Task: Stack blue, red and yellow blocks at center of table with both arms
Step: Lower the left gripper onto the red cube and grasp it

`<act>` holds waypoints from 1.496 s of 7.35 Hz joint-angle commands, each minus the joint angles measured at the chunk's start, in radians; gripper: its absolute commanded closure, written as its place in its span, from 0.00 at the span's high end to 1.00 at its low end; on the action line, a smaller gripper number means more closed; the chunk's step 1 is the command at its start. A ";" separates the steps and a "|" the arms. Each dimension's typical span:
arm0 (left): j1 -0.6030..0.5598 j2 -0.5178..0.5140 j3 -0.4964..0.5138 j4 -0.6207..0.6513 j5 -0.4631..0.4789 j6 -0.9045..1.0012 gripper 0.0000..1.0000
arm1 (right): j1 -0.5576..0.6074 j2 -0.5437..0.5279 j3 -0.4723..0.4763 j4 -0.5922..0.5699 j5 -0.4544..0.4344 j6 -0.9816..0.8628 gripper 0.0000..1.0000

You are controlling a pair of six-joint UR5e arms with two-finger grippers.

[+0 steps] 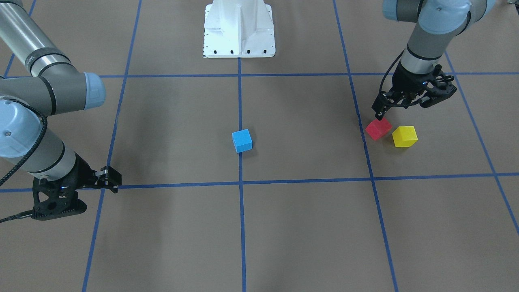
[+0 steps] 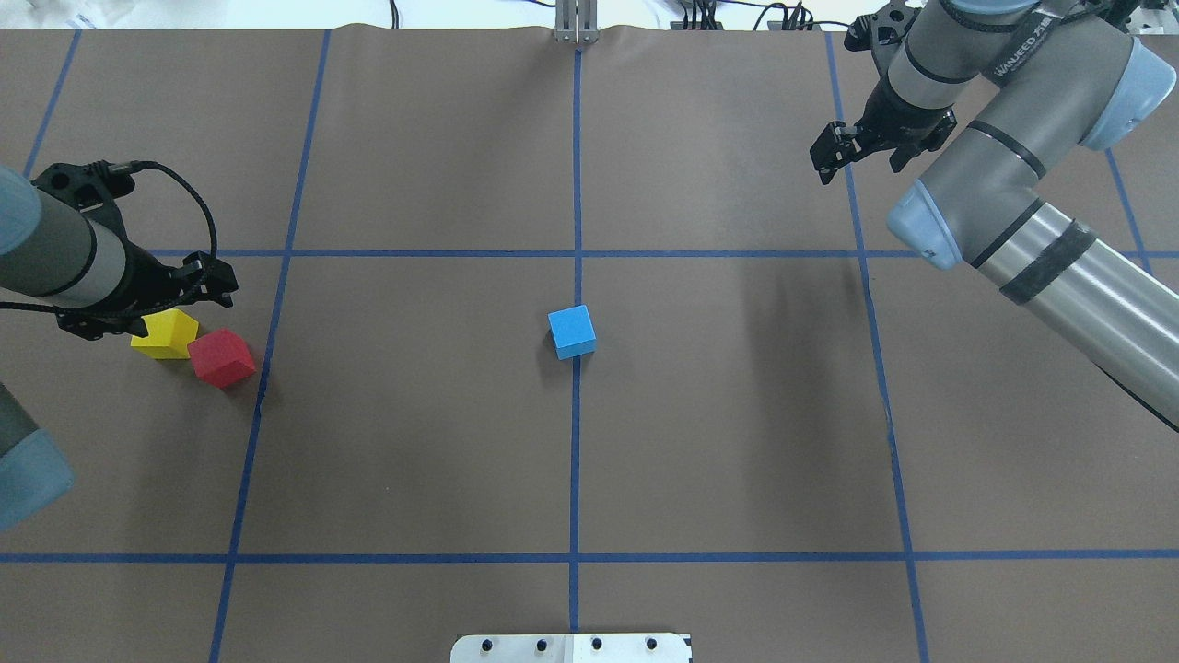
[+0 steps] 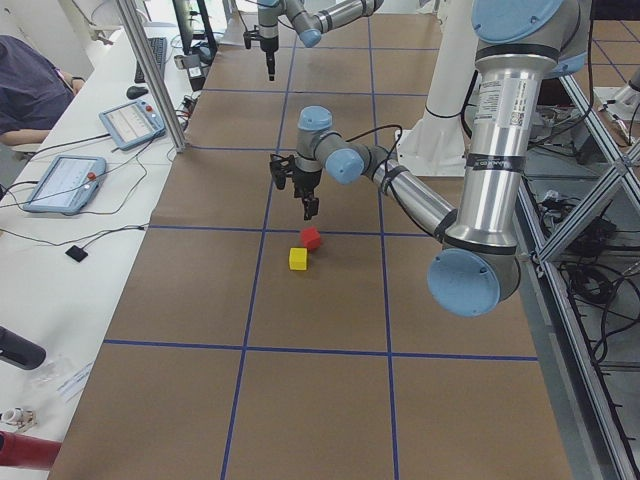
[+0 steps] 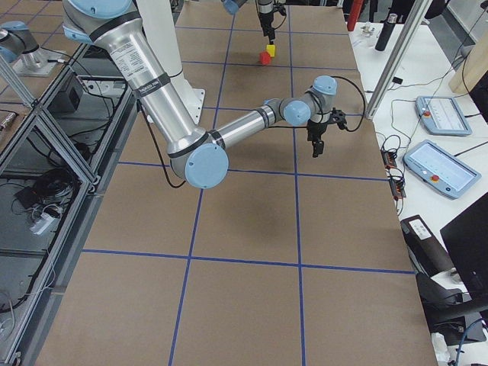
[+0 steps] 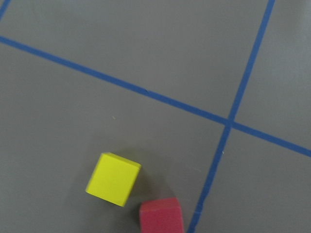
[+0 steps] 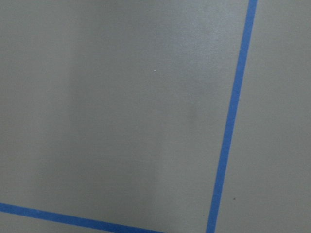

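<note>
Table (image 2: 737,414): you had the stack spot at its middle, on the middle blue tape line, between two crossings.
Right arm (image 2: 1032,221): it reached out towards the far right corner, well apart from all three blocks.
Left arm (image 2: 55,262): it stretched along the left edge, much the nearer arm to the two loose blocks.
Right gripper (image 2: 832,152): it held nothing; its jaws stood wide open.
Left gripper (image 1: 380,112): it pointed down, empty, and its jaws stood wide open.
Blue block (image 2: 572,331): it sat alone at the centre, nothing on it.
Red block (image 2: 221,358): it lay near the left edge, right under the left gripper's tip, turned askew to the tape lines.
Yellow block (image 2: 165,332): it sat just beside the red one, on its left-edge side.
Key relation: your likely next pick was red, straight below; its crowded flank faced yellow, so the jaws probably needed the other two faces.
</note>
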State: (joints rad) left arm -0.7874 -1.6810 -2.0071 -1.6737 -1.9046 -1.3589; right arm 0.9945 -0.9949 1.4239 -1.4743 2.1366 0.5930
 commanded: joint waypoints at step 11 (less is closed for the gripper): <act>0.094 -0.008 0.197 -0.166 0.059 -0.019 0.65 | 0.027 -0.013 -0.002 0.000 0.011 -0.006 0.99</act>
State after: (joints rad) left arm -0.6923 -1.6875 -1.8121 -1.8368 -1.8453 -1.3779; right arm 1.0210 -1.0080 1.4212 -1.4742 2.1480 0.5877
